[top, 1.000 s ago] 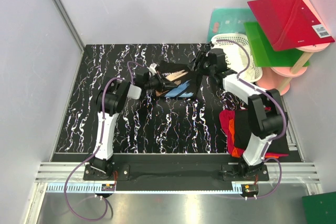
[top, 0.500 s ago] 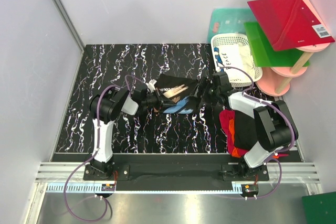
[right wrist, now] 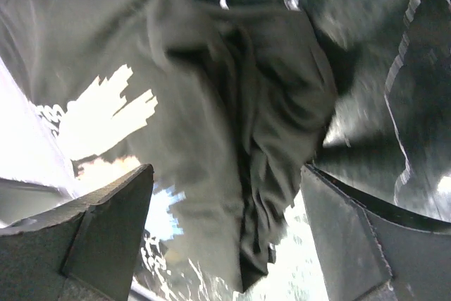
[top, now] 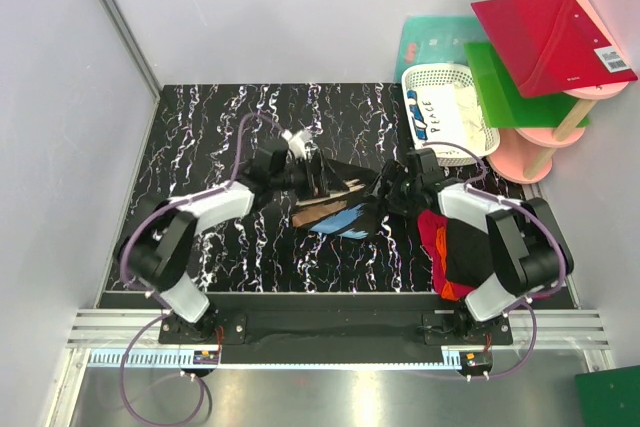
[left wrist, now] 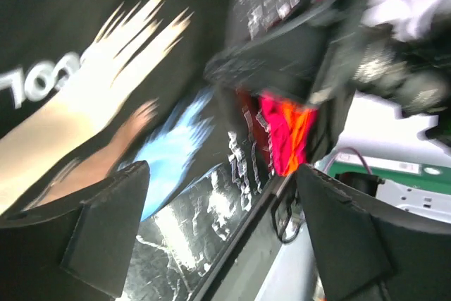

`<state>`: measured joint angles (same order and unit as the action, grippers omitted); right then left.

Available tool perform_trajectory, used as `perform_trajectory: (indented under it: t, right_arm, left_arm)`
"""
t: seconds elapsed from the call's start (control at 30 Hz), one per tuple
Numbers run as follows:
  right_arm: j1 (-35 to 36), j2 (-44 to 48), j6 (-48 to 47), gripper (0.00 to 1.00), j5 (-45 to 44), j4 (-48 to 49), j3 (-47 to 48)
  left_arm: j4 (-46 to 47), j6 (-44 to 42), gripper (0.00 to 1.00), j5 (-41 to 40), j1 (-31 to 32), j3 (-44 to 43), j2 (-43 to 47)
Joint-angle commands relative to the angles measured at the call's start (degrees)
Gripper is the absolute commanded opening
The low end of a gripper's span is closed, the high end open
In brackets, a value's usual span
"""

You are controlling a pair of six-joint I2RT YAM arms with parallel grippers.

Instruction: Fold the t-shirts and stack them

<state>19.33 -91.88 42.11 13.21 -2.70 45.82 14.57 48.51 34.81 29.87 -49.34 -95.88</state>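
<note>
**Item 1.** Soft black t-shirt [top: 335, 209] with a blue, tan and white chest print. It lies crumpled on the table, directly between my two grippers. Part of some white lettering shows in the left wrist view.

**Item 2.** Left gripper [top: 318, 175], at the shirt's left edge. The jaws are spread wide and hold nothing. The print lies just ahead of its fingers [left wrist: 106, 230]. I cannot tell whether they touch the cloth.

**Item 3.** Right gripper [top: 384, 190], at the shirt's right edge. The jaws are equally wide, with nothing clamped. Bunched black folds lie straight ahead, framed by its fingers [right wrist: 106, 244].

**Item 4.** Pile of red, orange and black t-shirts [top: 445, 247]. It sits behind my right gripper, beside that arm, at the near right of the table.

**Item 5.** Black table [top: 200, 127] with white marble veining, beneath everything above.

**Item 6.** White plastic lattice basket [top: 487, 132], beyond my right gripper and off to its right. It holds a white cloth with black lettering and a blue print [top: 435, 112].

**Item 7.** Stiff red flat board [top: 550, 32] and green flat board [top: 505, 87], on a pink round stand [top: 530, 152] further right of the basket. A teal flat panel [top: 435, 37] stands behind the basket.
</note>
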Motion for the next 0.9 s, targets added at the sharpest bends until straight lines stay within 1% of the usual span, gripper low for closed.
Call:
perform_trajectory:
  t: [0.0,0.1,0.17,0.27,0.4,0.6,0.63,0.73,0.87]
  right_arm:
    - [0.0,8.19,1.48,0.93,-0.28,-3.88,-2.14]
    - [0.09,15.47,1.22,0.94,-1.78,-7.93,-3.37]
    - [0.09,17.86,1.14,0.94,-2.4,-10.56,-4.51]
    - [0.09,20.07,2.45,0.94,-2.32,-10.93,-6.96]
    - [0.18,18.49,2.89,0.96,-2.66,-9.96,-9.69]
    - [0.53,15.33,3.95,0.97,-1.79,-5.92,-12.69]
    - [0.53,14.89,4.21,1.0,-1.87,-4.52,-13.3]
    - [0.62,13.74,5.26,1.0,-1.09,-0.92,-14.44]
    - [0.62,11.55,5.79,1.0,-0.38,1.55,-14.62]
  left_arm:
    - [-13.95,-11.42,0.93,-8.26,0.1,-5.5,7.89]
    - [-17.02,-13.35,0.94,-10.28,0.19,-6.91,9.91]
    - [-17.99,-13.97,0.94,-10.81,0.19,-6.91,10.36]
    - [-17.91,-13.8,0.95,-11.43,0.28,-6.03,11.85]
    - [-17.73,-13.88,0.96,-12.13,0.28,-5.24,14.04]
    - [-19.14,-14.76,0.96,-13.18,0.28,-5.15,16.33]
    - [-19.4,-14.76,0.96,-13.45,0.28,-5.06,16.68]
    - [-19.84,-14.76,0.97,-13.8,0.19,-4.98,17.56]
    - [-20.37,-15.29,0.97,-14.24,0.19,-4.89,17.74]
